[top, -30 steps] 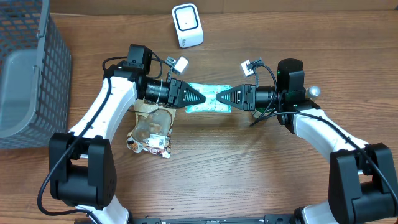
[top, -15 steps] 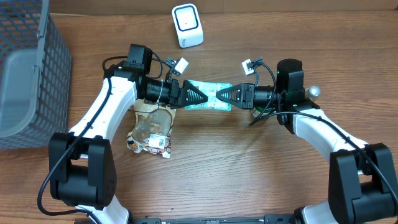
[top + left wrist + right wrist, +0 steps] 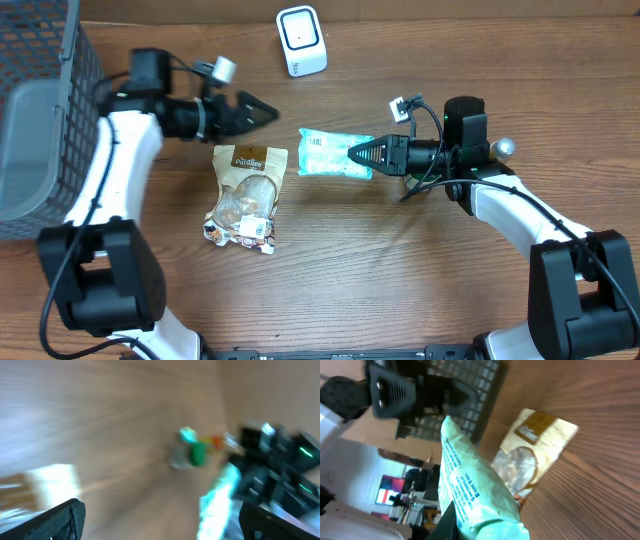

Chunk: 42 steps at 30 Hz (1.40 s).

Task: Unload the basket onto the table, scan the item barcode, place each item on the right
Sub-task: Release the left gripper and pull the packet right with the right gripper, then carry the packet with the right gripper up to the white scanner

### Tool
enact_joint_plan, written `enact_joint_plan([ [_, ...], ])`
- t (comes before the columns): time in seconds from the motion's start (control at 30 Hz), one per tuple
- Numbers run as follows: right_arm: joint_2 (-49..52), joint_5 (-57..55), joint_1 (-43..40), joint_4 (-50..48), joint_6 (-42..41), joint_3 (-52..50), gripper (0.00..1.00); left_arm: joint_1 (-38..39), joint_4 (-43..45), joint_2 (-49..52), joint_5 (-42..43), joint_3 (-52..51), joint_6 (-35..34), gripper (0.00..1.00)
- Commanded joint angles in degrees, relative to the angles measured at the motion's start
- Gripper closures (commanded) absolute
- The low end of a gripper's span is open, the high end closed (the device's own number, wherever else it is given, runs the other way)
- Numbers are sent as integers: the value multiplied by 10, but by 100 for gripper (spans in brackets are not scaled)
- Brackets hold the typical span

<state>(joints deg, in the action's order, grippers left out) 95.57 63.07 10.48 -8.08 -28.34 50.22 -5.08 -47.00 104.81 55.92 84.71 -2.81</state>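
1. Our right gripper (image 3: pixel 352 155) is closed on the pale green packet (image 3: pixel 328 155). It pinches the packet's right-hand end, so the rest of the packet sticks out to the left past the fingertips.
2. The packet hangs about midway along the worktop (image 3: pixel 400 280), nearer the far edge than the near one. It is held well clear of the wood.
3. In the right wrist view we see the packet running away from the gripper, with its side of small blue print turned toward the camera.
4. Our left gripper (image 3: pixel 266 108) has its jaws spread wide and holds nothing. It hangs to the left of the packet and closer to the far edge, apart from it and touching nothing we can see.
5. The left wrist view is badly blurred. We can make out the two jaws far apart at the bottom corners, with a pale green streak between them.
6. The white scanner (image 3: pixel 301 40) stands by the far edge, beyond the packet and a little to its left, well apart from both grippers.
7. A brown snack bag (image 3: pixel 245 195) lies flat on the worktop just beside the packet's free left end, with a thin strip of wood between them.
8. A grey mesh basket (image 3: pixel 50 120) fills the far left corner, next to the left arm.
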Motion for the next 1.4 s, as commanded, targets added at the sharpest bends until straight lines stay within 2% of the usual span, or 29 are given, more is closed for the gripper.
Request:
enact_joint_plan([
  [0.0, -15, -54, -3, 25, 23, 1, 90, -25, 13, 5, -176, 23, -20, 0],
  [0.17, -15, -64, -3, 57, 67, 1, 89, -33, 18, 5, -385, 23, -21, 0],
  [0.23, -15, -65, -2, 61, 81, 1, 90, -33, 18, 5, -428, 23, -21, 0],
  [0.37, -15, -71, -2, 60, 89, 1, 90, -33, 18, 5, -441, 23, -21, 0],
  [0.5, -15, -124, -2, 56, 86, 1, 87, -33, 18, 5, -441, 23, -21, 0],
  [0.77, -15, -172, 5, 57, 17, 45, 96, -33, 18, 5, -441, 23, -21, 0],
  [0.9, -15, -184, 23, 142, 14, 128, 96, -33, 18, 5, -441, 23, -21, 0],
  [1.0, -15, -259, 48, 276, 70, 233, 96, -33, 18, 5, -441, 23, -21, 0],
  [1.07, -15, -357, 71, 372, 120, 317, 96, -33, 18, 5, -441, 23, -21, 0],
  [1.17, -12, -507, 109, 468, 188, 435, 96, -33, 18, 5, -441, 23, -21, 0],
  [1.27, -12, -617, 146, 489, 258, 511, 96, -33, 18, 5, -441, 23, -21, 0],
  [1.37, -12, -684, 181, 445, 372, 528, 96, -33, 18, 5, -441, 23, -21, 0],
])
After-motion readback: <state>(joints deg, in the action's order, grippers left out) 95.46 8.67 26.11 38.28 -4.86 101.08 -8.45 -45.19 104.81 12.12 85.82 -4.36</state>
